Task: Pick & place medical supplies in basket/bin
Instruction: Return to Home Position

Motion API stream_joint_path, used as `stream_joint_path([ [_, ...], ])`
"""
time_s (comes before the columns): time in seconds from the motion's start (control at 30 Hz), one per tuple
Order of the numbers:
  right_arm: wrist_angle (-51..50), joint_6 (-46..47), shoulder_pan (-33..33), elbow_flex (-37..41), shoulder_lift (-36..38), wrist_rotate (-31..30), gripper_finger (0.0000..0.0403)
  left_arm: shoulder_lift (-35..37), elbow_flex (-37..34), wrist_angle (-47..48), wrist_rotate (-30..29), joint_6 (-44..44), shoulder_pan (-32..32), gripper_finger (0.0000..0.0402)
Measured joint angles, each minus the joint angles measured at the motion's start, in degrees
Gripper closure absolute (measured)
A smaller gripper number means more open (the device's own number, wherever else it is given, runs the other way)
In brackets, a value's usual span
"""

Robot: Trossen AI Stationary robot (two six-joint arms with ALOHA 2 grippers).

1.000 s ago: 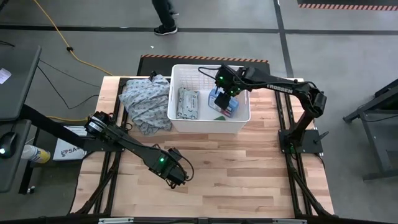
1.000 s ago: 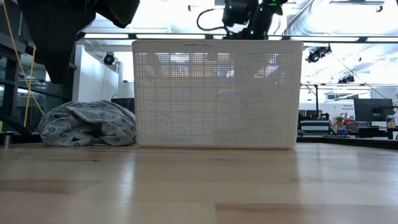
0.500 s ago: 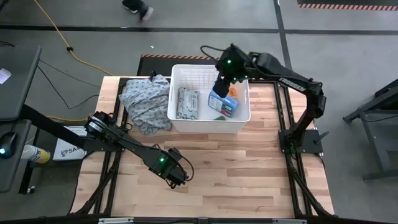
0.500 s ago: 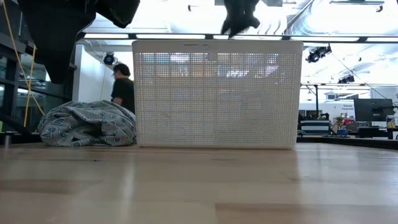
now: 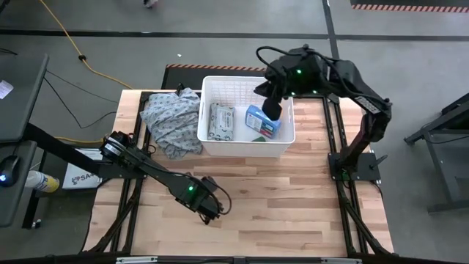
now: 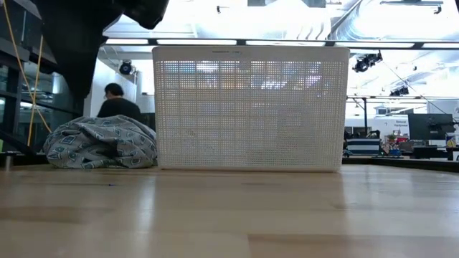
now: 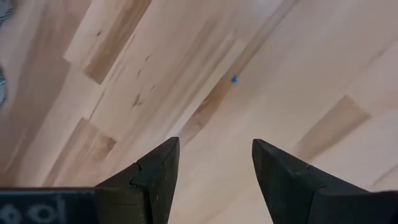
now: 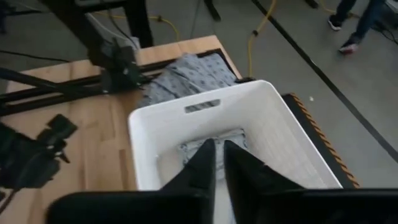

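The white grid-walled basket stands at the table's far middle and fills the low view. On its floor lie the grey-white wipes pack, the blue box and something green. I see no orange bottle or white tube. My right gripper hangs shut, high above the basket's right part, and its wrist view looks down into the basket onto the wipes pack. My left gripper is open just above the bare near table.
A grey patterned cloth heap lies against the basket's left side. Bare wood lies in front of the basket and to its right. A person stands in the room behind the table.
My right gripper has risen out of the basket and shifted a little toward the table's far side; it has left the low view's top edge. The things in the basket lie as before. A person has walked behind the table.
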State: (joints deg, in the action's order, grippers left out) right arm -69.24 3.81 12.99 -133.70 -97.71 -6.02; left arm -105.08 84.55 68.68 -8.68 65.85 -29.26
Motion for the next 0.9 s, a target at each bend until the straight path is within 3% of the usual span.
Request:
stream_joint_path([
  [0.1,-0.9,-0.2,-2.1,-1.2,0.3,0.0,0.0398,0.0,0.0,-1.8,0.0,0.0,0.0,0.0163],
  [0.6,0.1,1.7,-14.8,1.2,5.2,-0.4,0.0399,0.0,0.0,-8.8,-2.7,0.1,0.0,0.0163],
  [0.9,-1.7,2.1,-28.3,1.2,7.1,-10.7,0.0402,0.0,0.0,-9.3,-2.8,2.8,0.0,0.0163],
])
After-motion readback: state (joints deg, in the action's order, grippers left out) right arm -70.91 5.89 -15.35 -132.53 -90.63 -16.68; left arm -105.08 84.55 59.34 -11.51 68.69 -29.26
